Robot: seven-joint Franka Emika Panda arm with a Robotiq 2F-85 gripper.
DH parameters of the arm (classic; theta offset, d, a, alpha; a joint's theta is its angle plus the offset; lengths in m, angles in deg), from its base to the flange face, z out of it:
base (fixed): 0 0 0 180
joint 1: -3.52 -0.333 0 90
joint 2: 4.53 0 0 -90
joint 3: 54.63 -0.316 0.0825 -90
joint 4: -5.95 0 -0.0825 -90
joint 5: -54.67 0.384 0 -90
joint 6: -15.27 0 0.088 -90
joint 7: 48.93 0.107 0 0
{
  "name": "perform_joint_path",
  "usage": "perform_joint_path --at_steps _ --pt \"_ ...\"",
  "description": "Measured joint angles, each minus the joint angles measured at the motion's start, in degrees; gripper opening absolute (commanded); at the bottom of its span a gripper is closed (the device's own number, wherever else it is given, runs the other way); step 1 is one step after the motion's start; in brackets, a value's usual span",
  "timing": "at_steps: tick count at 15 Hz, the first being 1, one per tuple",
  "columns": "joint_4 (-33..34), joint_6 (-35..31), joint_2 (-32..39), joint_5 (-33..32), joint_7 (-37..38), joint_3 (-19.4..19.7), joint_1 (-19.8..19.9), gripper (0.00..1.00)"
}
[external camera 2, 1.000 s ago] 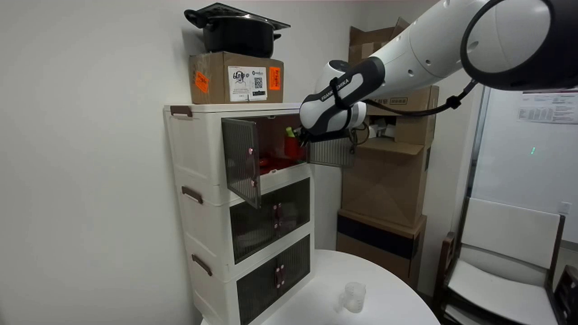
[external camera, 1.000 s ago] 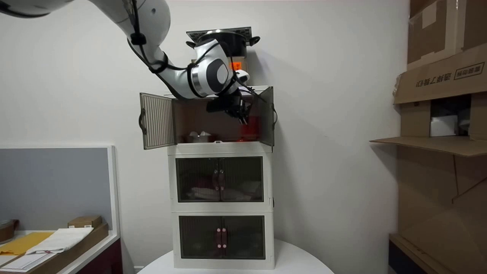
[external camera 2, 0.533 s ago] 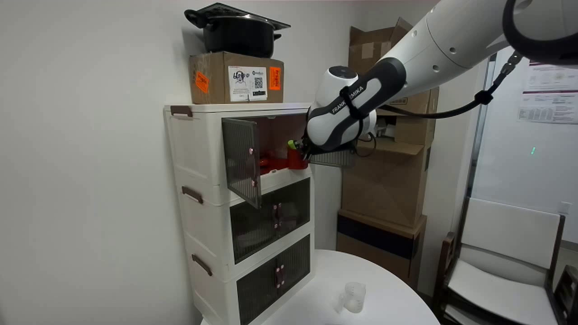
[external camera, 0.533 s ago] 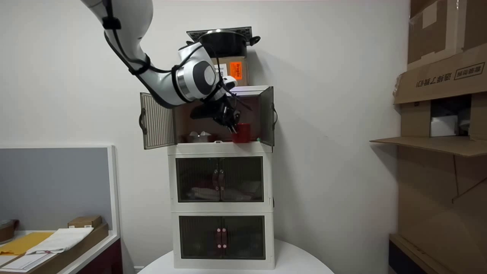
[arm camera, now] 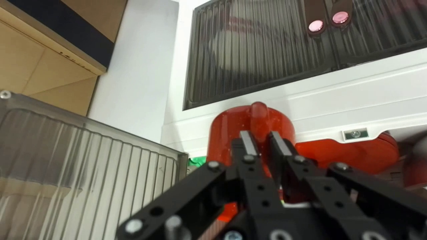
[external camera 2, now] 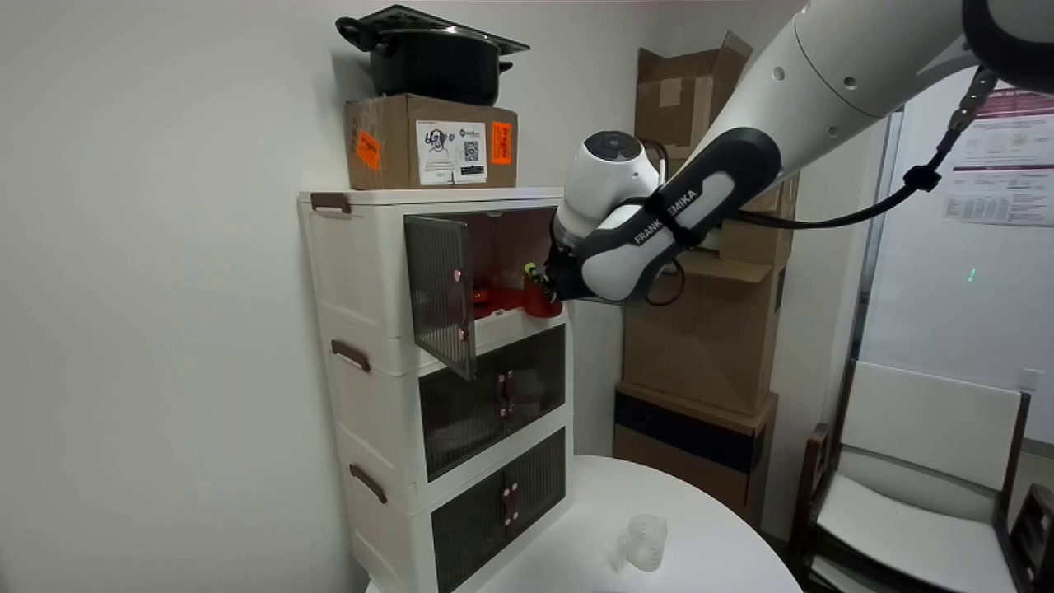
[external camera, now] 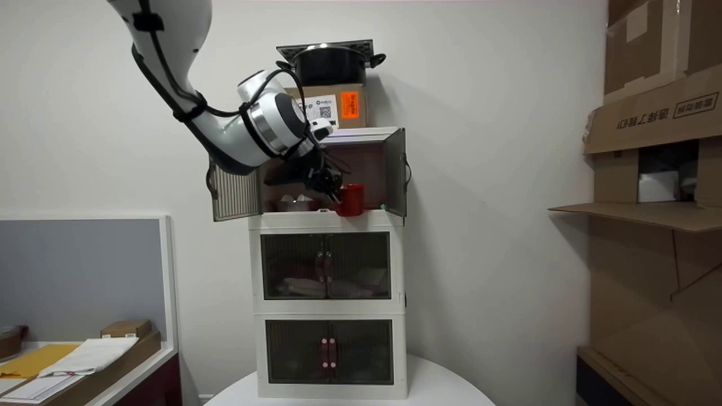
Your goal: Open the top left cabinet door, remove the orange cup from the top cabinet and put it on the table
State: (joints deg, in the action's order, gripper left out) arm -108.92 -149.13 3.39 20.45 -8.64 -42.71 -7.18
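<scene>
The orange cup, reddish in these views, shows at the front edge of the top cabinet in both exterior views. My gripper is shut on its handle, which runs between the fingertips in the wrist view. A lime-green item pokes up above the cup's rim. Whether the cup's base touches the shelf edge, I cannot tell. The top left cabinet door stands swung outward, partly covered by the arm. Below the stack spreads the round white table.
The matching right-hand door also stands swung out, close beside the cup. A bowl with white things sits inside the cabinet. On the table is a clear measuring cup. A carton and a black pot rest on top.
The gripper and cup have come from inside the cabinet down and outward to its front edge, shifting left in the front-facing exterior view. The doors have not moved.
</scene>
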Motion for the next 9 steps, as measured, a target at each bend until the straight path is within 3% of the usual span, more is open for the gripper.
perform_joint_path --at_steps 5,9 --pt "-1.5 1.6 0.5 -11.2 17.6 1.6 -1.7 0.08" --pt "-4.6 4.7 3.0 -12.8 26.1 1.7 -1.9 0.08"
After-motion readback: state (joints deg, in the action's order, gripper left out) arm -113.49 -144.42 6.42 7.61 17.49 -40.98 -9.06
